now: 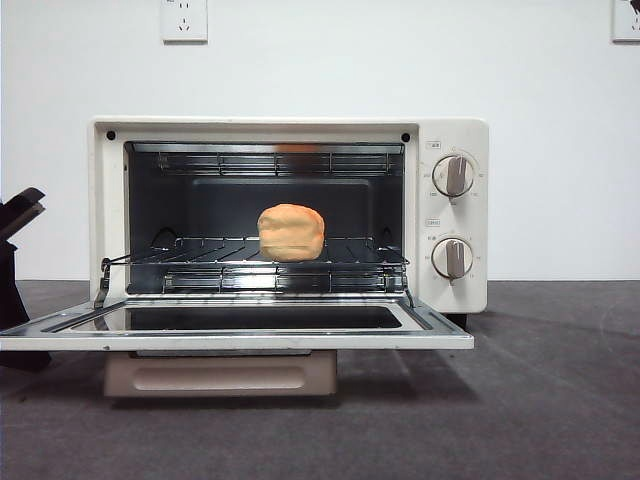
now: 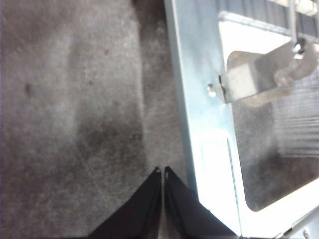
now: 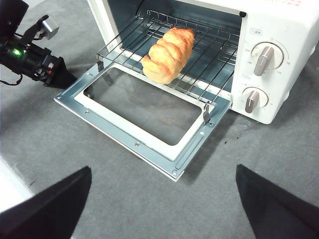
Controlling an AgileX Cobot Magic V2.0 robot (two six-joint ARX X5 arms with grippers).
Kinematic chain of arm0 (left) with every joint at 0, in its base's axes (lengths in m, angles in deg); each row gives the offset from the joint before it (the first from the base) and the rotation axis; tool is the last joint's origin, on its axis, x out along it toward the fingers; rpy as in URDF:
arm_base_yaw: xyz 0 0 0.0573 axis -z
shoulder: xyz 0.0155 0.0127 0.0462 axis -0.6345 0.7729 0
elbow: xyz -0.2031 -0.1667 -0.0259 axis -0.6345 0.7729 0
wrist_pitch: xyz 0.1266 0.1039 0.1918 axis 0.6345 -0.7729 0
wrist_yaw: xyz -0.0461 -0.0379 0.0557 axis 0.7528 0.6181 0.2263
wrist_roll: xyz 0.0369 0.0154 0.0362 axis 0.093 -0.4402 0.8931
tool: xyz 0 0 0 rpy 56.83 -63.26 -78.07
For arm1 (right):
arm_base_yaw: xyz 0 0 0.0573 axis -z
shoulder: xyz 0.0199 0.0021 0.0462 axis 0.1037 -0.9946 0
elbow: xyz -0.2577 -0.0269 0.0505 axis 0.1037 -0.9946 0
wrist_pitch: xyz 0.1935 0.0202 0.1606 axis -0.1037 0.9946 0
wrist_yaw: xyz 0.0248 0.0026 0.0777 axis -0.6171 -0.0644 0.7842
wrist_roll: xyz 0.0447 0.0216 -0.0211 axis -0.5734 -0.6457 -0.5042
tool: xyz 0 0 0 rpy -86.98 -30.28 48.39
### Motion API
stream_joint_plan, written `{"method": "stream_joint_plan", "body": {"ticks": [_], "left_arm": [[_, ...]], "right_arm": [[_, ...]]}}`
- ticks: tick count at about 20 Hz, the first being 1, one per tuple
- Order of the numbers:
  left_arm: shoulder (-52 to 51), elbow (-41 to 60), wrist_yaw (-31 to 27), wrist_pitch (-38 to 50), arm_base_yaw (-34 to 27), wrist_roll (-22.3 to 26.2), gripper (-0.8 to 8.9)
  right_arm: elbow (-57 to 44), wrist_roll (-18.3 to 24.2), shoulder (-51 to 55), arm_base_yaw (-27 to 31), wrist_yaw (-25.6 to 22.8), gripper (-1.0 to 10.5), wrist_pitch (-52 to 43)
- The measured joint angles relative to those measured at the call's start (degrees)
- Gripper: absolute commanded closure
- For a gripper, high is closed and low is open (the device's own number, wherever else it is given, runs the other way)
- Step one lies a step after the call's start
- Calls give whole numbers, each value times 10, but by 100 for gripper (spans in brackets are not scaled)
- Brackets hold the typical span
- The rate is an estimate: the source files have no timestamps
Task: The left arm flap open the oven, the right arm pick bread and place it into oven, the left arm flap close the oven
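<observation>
The cream-white oven (image 1: 452,136) stands with its door (image 1: 240,340) flapped down flat. On the wire rack (image 1: 200,255) inside lies the golden bread (image 1: 291,232), free of any gripper; the right wrist view shows the bread (image 3: 168,47) lengthwise on the rack. My left gripper (image 2: 161,171) is shut and empty, low over the mat, just beside the side edge of the door (image 2: 199,99). It appears as a dark shape (image 1: 15,260) to the oven's left. My right gripper (image 3: 163,169) is open and empty, raised in front of the oven and looking down on it.
The oven's two knobs (image 1: 453,175) are on its right panel. A grey mat (image 1: 540,400) covers the table, with a white edge (image 3: 7,184) near the right arm. Wall sockets (image 1: 184,18) sit high on the white wall behind.
</observation>
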Motion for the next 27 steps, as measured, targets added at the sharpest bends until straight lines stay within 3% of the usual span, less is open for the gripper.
{"method": "stream_joint_plan", "body": {"ticks": [10, 17, 27], "left_arm": [[2, 3, 56, 10, -13, -14, 799], [2, 5, 110, 64, -29, -52, 799], [2, 5, 146, 155, -39, -107, 799]], "right_arm": [[0, -1, 0, 0, 0, 484, 0], [0, -9, 0, 0, 0, 484, 0], [0, -14, 0, 0, 0, 484, 0]]}}
